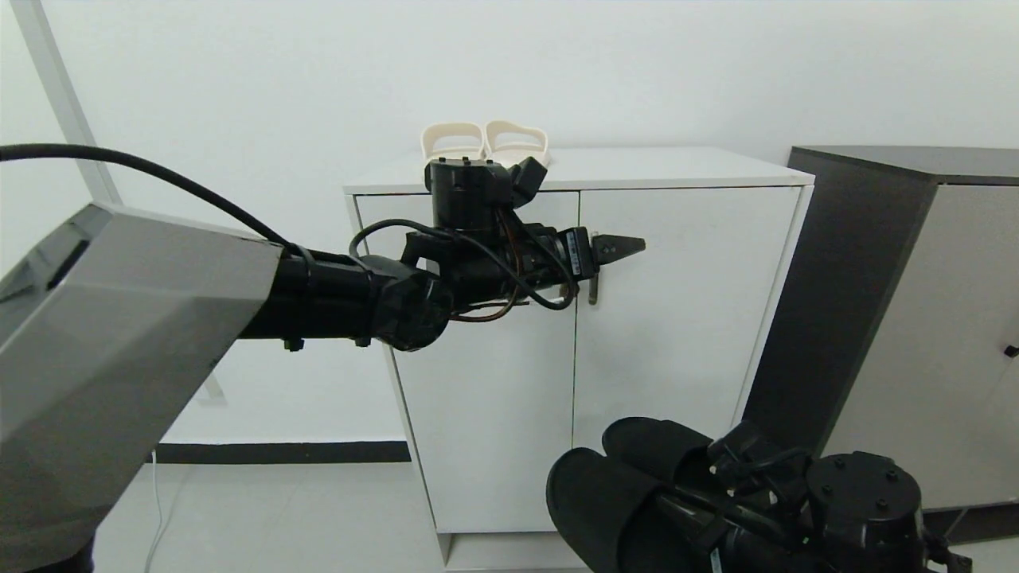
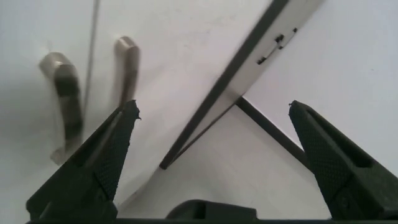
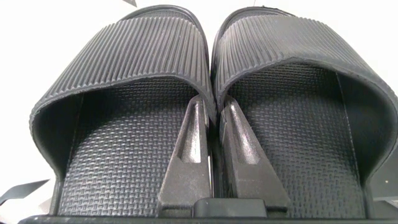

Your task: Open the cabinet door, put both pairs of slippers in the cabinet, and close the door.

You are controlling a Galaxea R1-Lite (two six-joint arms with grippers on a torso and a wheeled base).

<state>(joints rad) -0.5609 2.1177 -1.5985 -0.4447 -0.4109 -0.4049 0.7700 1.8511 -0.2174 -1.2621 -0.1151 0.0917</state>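
The white cabinet sits in the middle of the head view and both its doors are shut, with the seam running straight down the centre. The two little door handles sit side by side at that seam, roughly mid-frame. The cream slippers are parked on the cabinet's top, toward the upper middle of the picture, toes pointing back at the wall.

The left gripper comes in from the left side of the frame and hovers right in front of the handles. Its fingers are spread wide with nothing between them, and I can't tell if it touches a handle.

Down in the lower right corner, the right gripper has the black slippers. Its two fingers are squeezed together on the inner walls where the pair meets, one finger inside each slipper. The pair hangs in front of the cabinet's right door, low down.

There's a grey cabinet off on the right edge, just beside the white one.
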